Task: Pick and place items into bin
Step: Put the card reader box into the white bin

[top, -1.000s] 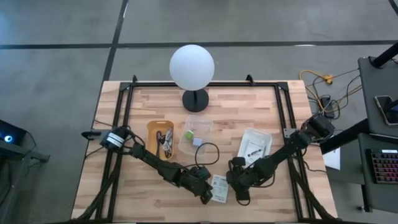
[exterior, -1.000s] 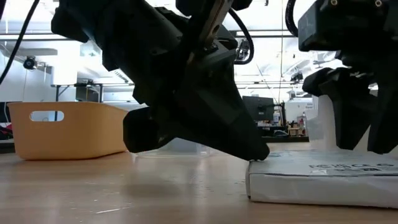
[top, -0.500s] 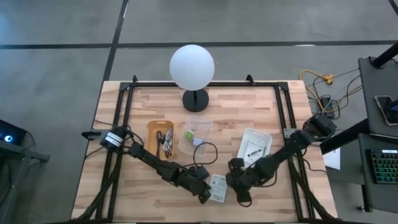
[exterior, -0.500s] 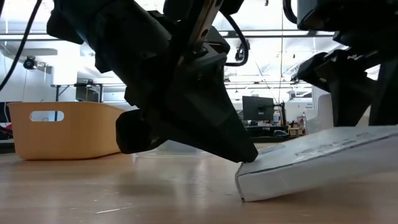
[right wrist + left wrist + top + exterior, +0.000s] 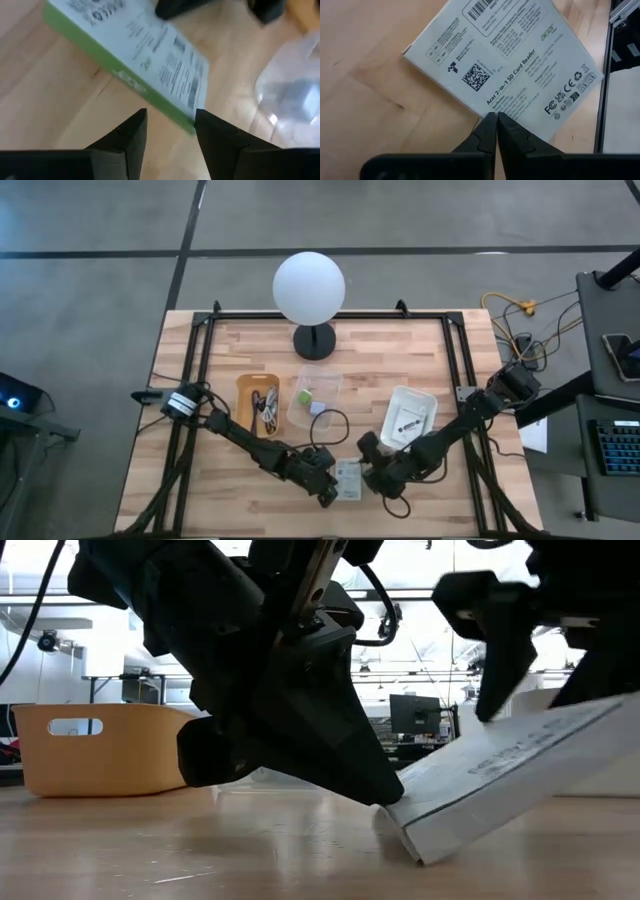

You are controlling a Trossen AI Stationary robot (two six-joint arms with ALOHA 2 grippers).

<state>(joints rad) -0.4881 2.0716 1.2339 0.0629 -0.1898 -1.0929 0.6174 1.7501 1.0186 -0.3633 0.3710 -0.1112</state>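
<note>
A flat white printed packet [image 5: 348,480] with a green side lies near the table's near edge, between my two grippers. In the low view the packet [image 5: 500,775] is tilted: its left edge rests on the wood and its right end is raised. My left gripper [image 5: 496,122] is shut, with its tips at the packet's left edge. My right gripper [image 5: 171,127] is open at the raised right end. Green and grey cubes sit in a clear tray [image 5: 315,395]. My left gripper presses its shut fingertips [image 5: 385,798] against the packet's lower left edge [image 5: 487,111], slanting down from the table's left. That edge stays on the table. My right gripper's open fingers [image 5: 132,132] stand on either side of the packet's raised green edge [image 5: 172,114], near a corner. Which finger bears it is hidden.
An orange bin [image 5: 258,400] holding thin cables stands left of the clear tray. A white tray [image 5: 412,412] with a printed packet is to the right. The white globe lamp [image 5: 309,290] on its black base stands toward the far edge. A black cable loop [image 5: 335,425] stands up from my left arm.
The packet has gone from lying flat to tilted. Its right end has risen with my right gripper, while its left edge has stayed on the table against my left fingertips and slid slightly left. My right gripper has moved toward the table's left.
</note>
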